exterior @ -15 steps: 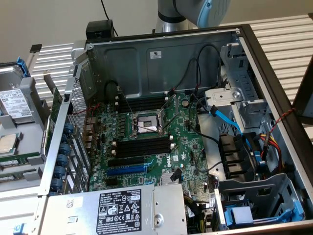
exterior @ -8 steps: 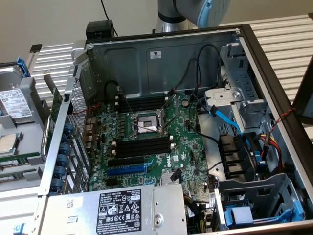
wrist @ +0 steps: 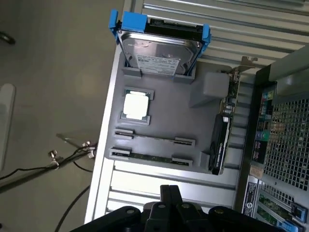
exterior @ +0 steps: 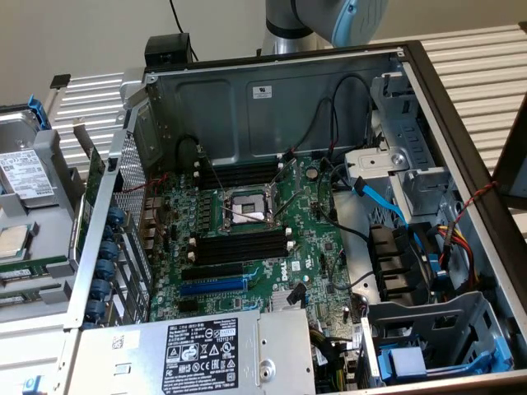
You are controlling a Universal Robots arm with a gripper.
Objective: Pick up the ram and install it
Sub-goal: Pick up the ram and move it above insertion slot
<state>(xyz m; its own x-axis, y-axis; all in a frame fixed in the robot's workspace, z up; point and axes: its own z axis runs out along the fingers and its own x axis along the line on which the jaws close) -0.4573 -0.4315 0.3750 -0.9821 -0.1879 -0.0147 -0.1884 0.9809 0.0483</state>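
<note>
Nr tray [wrist: 164, 116] edge: fingers [wrist: 165, 192] closed; ram [wrist: 150, 157] untouched

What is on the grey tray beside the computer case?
A hard drive in blue rails, a processor, the ram in a cradle, an expansion card on edge. Whatever lies under the drive is covered.

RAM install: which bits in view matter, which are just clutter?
Job: ram in the gray tray; gripper, fingers shut; black memory slots.
Lying about: hard drive; processor chip; expansion card; blue slot.
</note>
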